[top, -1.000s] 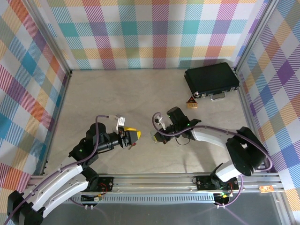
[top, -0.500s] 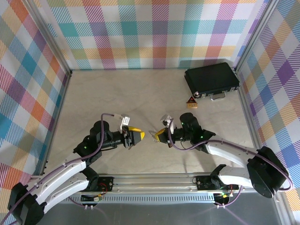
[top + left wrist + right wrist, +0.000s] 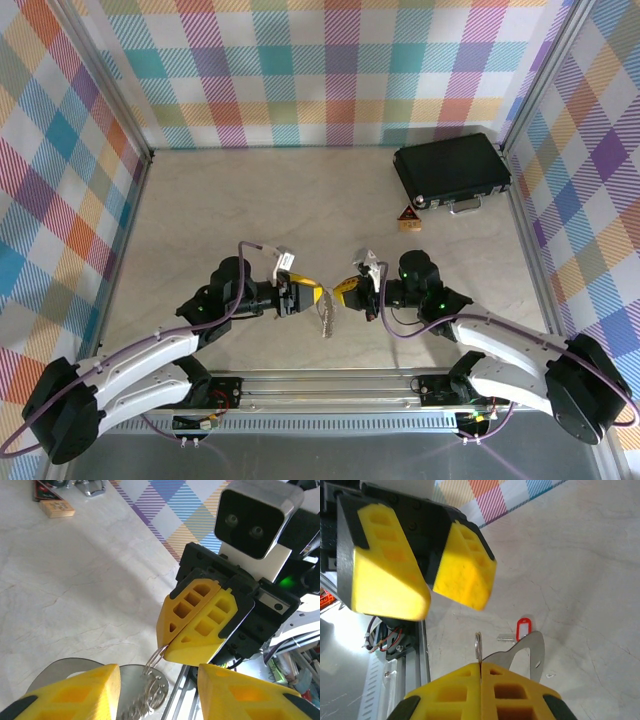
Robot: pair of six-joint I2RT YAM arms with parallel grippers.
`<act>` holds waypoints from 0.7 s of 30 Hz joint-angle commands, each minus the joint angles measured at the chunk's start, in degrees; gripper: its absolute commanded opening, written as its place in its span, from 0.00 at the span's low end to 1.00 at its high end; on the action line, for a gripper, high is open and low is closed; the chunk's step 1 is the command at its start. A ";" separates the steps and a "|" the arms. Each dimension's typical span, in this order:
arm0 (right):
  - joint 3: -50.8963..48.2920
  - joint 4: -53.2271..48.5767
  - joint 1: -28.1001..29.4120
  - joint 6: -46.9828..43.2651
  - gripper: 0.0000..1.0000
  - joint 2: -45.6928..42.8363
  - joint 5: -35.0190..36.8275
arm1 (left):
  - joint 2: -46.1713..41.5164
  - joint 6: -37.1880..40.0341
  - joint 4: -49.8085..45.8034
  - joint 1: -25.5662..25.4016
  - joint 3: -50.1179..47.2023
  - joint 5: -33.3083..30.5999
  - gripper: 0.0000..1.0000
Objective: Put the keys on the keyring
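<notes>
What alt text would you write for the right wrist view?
The right gripper, shut, pinches the silvery keyring at the bottom edge. Above, the left gripper hangs open, and the red key lies on the pale table beyond.

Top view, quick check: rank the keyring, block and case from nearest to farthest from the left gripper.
1. keyring: hanging just to the right of the left gripper.
2. block: farther back, to the right.
3. case: back right corner.
</notes>
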 commanded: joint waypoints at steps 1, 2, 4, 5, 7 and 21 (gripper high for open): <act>-0.51 3.61 0.23 0.65 0.00 -1.37 -2.37 | 1.65 0.15 5.69 -1.02 -0.23 2.19 0.44; -0.60 3.76 0.22 0.74 0.00 -1.56 -2.25 | 2.13 0.18 6.33 -1.35 -0.25 2.28 0.44; -0.74 4.00 0.22 0.92 0.00 -1.79 -2.11 | 3.06 0.08 7.17 -1.73 -0.31 2.32 0.44; -0.86 4.16 0.23 1.00 0.00 -1.82 -2.11 | 3.49 0.06 7.51 -1.98 -0.32 2.29 0.43; -0.96 4.47 0.23 1.20 0.00 -1.81 -2.22 | 4.07 0.04 8.20 -2.33 -0.40 2.21 0.42; -1.21 4.06 0.19 0.94 0.00 -1.55 -1.60 | 8.40 -0.31 12.82 -2.76 -0.71 2.55 0.33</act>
